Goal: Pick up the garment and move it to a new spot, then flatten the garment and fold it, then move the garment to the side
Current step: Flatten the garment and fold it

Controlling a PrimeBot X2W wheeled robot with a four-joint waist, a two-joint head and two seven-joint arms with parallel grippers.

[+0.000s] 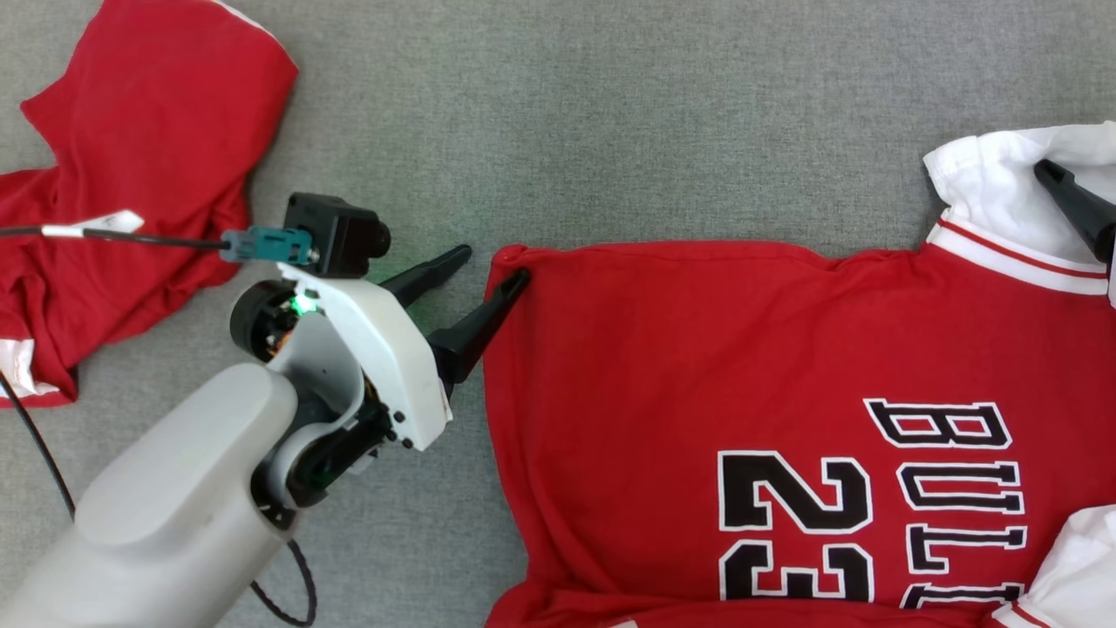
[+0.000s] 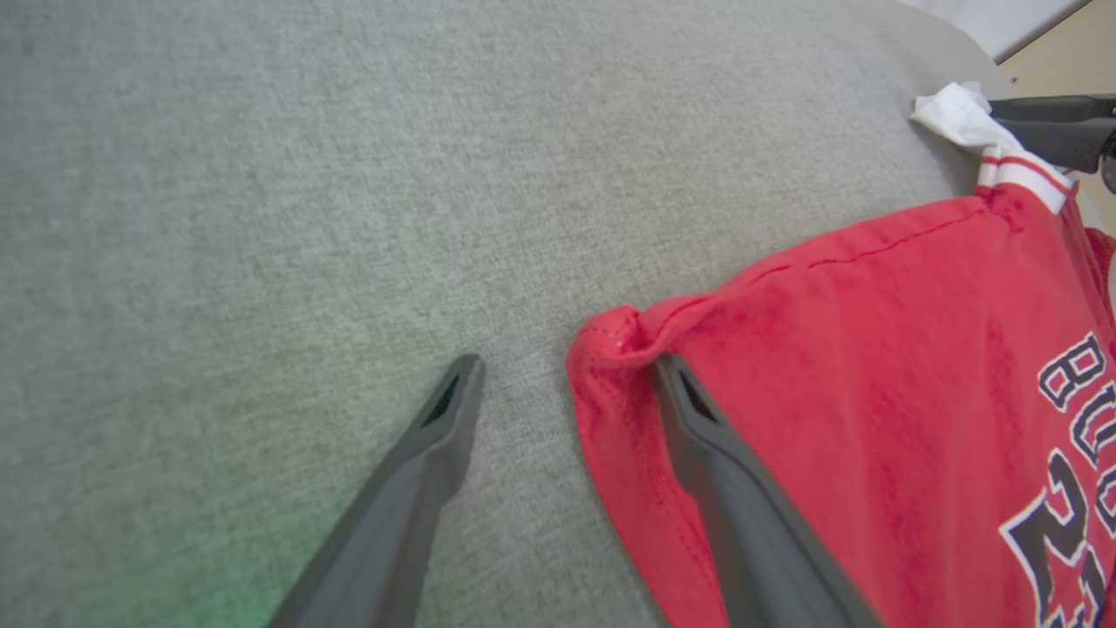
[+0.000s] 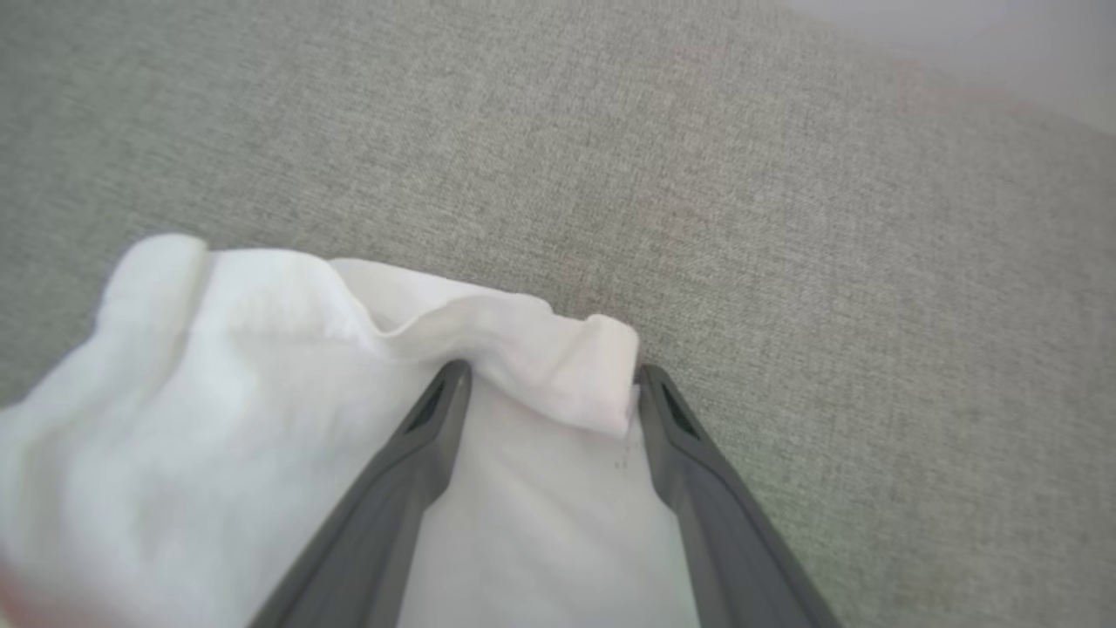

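Left claw [image 1: 494, 265] apart at jersey [image 1: 697, 366] corner, right claw [image 3: 551, 373] apart over sleeve [image 3: 218, 392], lettering [image 1: 872, 497] cropped

On the red jersey [image 1: 680, 349] in front of me I read the number 23 [image 1: 789, 515], black digits edged in white, lying sideways in my head view. Beside it runs black lettering [image 1: 950, 488]: B, U, L, then a letter cut by the edge. My left wrist view gives only BU [image 2: 1077, 384]
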